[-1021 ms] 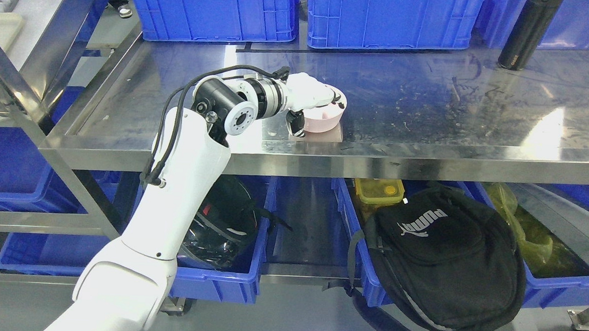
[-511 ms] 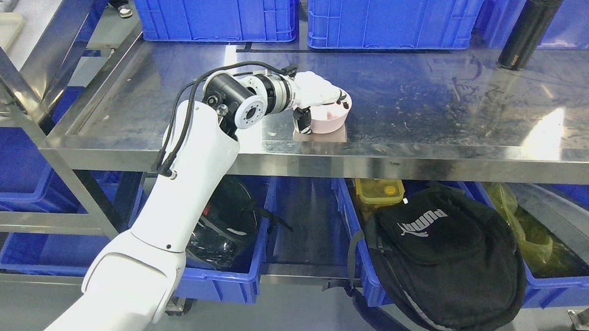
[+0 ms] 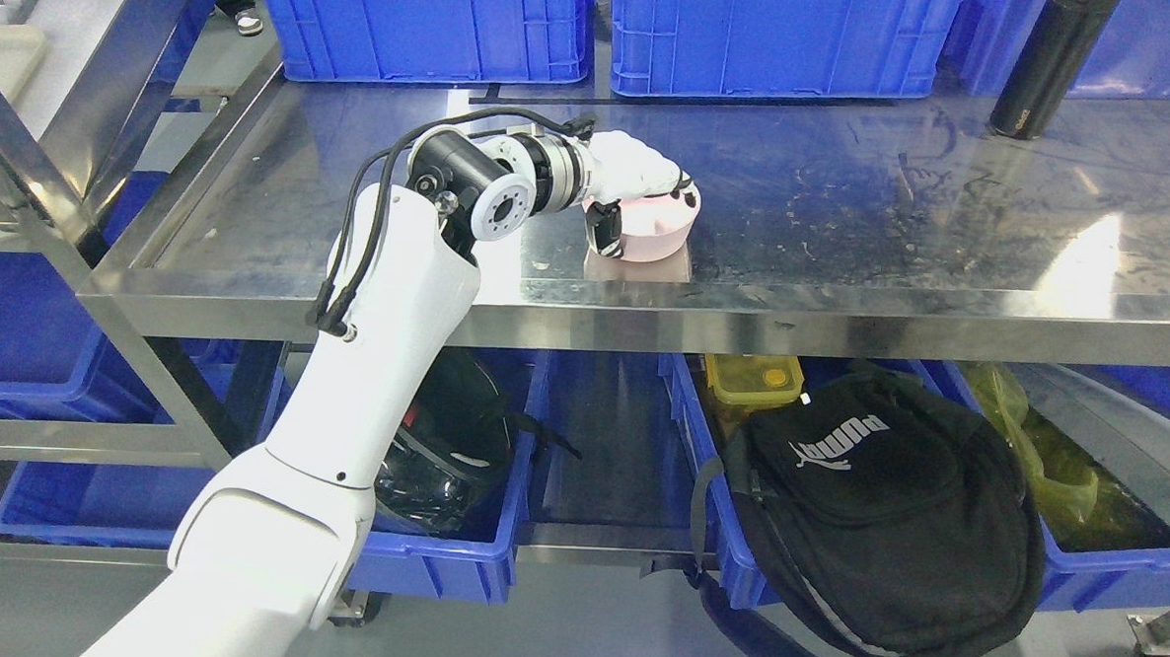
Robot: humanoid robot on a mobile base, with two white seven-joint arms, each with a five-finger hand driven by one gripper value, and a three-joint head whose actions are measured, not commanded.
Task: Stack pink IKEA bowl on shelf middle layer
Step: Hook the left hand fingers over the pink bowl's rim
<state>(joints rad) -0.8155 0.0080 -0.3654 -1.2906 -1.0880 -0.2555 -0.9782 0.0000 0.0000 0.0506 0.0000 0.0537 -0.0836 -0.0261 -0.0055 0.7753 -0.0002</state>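
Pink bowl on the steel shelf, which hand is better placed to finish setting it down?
Left. The left hand is already wrapped over the pink bowl on the shelf; the right arm isn't visible.

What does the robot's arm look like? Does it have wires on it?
Its left arm has smooth, rounded white shells. Near the wrist sits a black and silver round joint. Black cables loop along the outside. The left hand is white with dark fingertips.
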